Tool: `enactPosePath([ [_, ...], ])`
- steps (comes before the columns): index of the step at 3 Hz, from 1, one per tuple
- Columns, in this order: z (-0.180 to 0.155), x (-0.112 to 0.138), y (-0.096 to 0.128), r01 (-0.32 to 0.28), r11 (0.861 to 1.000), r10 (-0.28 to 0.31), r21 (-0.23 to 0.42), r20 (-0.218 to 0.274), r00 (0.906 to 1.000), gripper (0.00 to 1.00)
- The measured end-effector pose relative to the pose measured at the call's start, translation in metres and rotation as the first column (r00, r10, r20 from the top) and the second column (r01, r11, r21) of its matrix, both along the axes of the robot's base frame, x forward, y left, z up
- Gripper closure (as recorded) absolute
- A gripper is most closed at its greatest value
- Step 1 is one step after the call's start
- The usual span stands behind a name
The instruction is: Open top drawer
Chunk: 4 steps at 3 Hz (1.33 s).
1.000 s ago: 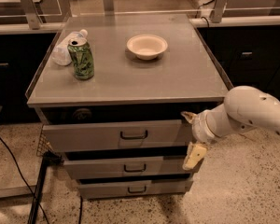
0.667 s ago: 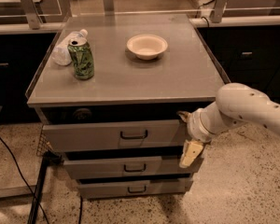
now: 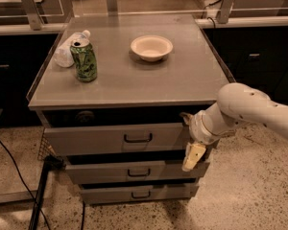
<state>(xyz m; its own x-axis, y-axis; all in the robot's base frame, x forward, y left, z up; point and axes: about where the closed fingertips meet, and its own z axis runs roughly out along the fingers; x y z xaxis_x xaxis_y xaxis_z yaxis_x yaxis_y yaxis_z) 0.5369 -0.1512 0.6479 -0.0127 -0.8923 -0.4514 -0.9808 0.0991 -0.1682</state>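
Observation:
The top drawer (image 3: pixel 101 139) is the widest grey metal front, just under the cabinet top, with a small dark loop handle (image 3: pixel 138 138) at its centre. A dark gap shows above it. Two narrower drawer fronts (image 3: pixel 134 171) sit below it. My gripper (image 3: pixel 190 148), on a white arm (image 3: pixel 249 110) reaching in from the right, sits at the right end of the top drawer front, well to the right of the handle. It holds nothing that I can see.
On the grey cabinet top (image 3: pixel 182 80) stand a green can (image 3: pixel 84 60), a crumpled plastic bottle (image 3: pixel 67 49) and a white bowl (image 3: pixel 151 47). A dark pole and cables (image 3: pixel 41 190) lie on the floor at the left. Dark counters run behind.
My gripper and arm have moved a little to the left, closer to the right end of the top drawer front. The drawers and the things on top have not moved.

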Motion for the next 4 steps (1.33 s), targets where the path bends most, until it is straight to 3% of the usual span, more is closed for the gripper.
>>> enactPosePath([
  [2, -0.0002, 0.0004, 0.0006, 0.011, 1.000, -0.011, 0.001, -0.055, 0.9984, 0.00],
  [3, 0.0032, 0.0003, 0.0006, 0.011, 1.000, -0.011, 0.001, -0.055, 0.9984, 0.00],
  [4, 0.0046, -0.0058, 0.0024, -0.004, 1.000, 0.003, -0.006, -0.107, 0.9942, 0.00],
])
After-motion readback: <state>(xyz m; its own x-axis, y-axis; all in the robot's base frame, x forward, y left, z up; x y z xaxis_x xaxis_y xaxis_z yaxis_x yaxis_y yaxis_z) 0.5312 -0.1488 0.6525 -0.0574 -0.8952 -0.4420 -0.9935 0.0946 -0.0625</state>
